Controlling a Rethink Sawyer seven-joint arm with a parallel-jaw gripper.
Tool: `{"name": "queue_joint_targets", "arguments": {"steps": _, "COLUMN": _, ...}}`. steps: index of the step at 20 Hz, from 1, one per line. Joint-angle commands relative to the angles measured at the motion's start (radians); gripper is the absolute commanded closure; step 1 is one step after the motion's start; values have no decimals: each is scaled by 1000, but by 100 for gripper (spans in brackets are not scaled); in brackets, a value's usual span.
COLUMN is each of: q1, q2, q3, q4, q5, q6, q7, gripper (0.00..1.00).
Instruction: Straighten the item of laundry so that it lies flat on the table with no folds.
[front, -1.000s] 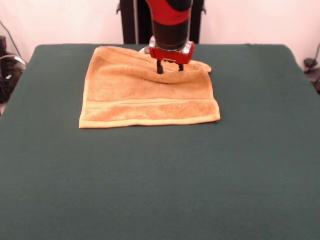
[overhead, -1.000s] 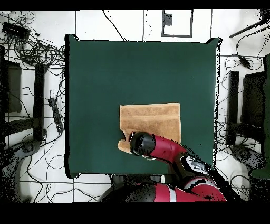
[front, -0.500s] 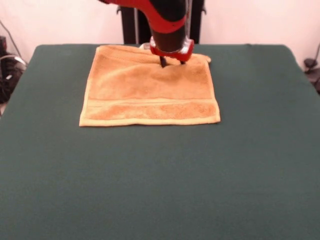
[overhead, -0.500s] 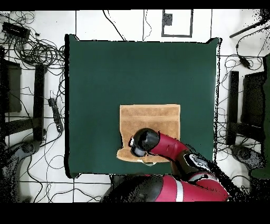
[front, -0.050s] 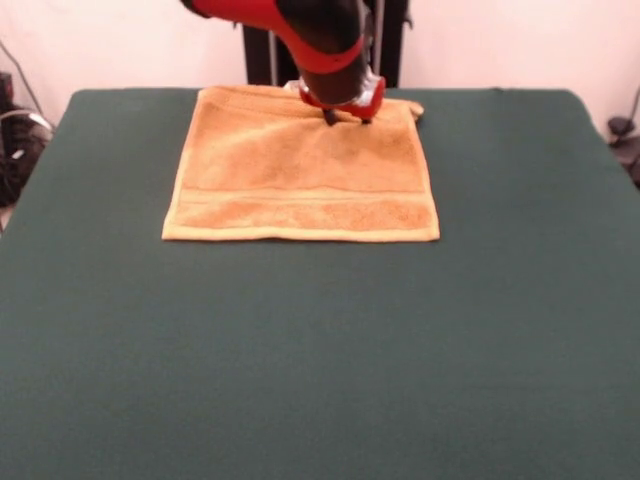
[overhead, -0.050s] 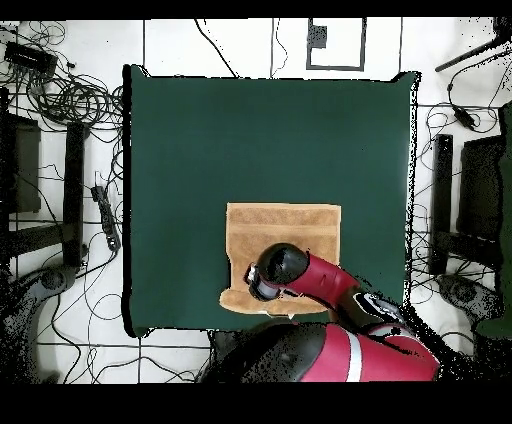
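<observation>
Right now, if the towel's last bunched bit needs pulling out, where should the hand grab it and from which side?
Probably the bumped far corner, just right of the hand in the front view. The towel lies flat elsewhere, with its banded near hem straight. Come straight down, pinch the raised corner, and drag outward toward the table edge.

Red & blk arm (front, -0.050s: 310, 30), red gripper (front, -0.050s: 345, 118) base w/ dark tips.

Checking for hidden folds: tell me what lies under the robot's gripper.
Under the gripper lies the far part of the golden-orange terry-cloth towel, spread on the dark green felt table. The arm hides part of that edge overhead, so folds there cannot be ruled out.
</observation>
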Motion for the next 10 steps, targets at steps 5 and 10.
{"name": "queue_joint_targets", "arguments": {"steps": 5, "q1": 161, "q2": 161, "q3": -41, "q4": 109, "q5": -213, "q6": -793, "q7": 240, "gripper": 0}}
{"name": "queue_joint_targets", "arguments": {"steps": 10, "q1": 216, "q2": 78, "q3": -101, "q4": 169, "q5": -207, "q6": -859, "q7": 279, "gripper": 0}}
